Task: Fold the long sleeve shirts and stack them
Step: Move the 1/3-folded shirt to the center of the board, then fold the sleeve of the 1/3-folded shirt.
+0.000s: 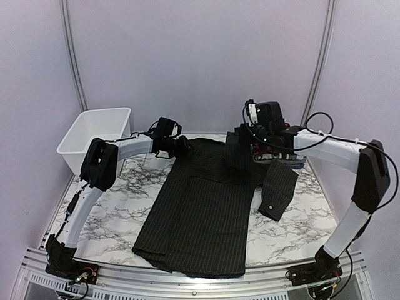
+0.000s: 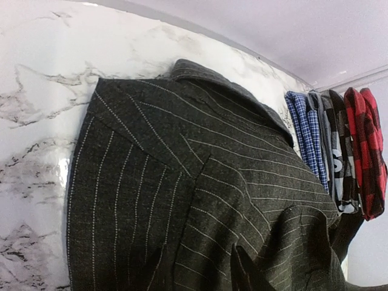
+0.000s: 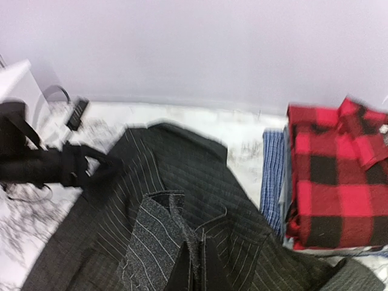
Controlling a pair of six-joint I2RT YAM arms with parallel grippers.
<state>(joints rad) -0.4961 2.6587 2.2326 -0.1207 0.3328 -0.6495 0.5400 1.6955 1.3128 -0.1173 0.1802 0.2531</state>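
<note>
The large black pinstriped shirt lies lengthwise on the marble table, collar at the back. My left gripper is at its left shoulder and part open on the cloth; cloth fills the left wrist view. My right gripper is shut on the end of the shirt's left sleeve and holds it raised, fingertips pinched. The right sleeve lies on the table. A stack of folded shirts stands at the back right: red-and-black plaid on top, a greyish one, and blue checked.
A white plastic bin stands off the table's back left corner. Bare marble shows left of the shirt and in front of the sleeve. Lilac walls close in the back and sides.
</note>
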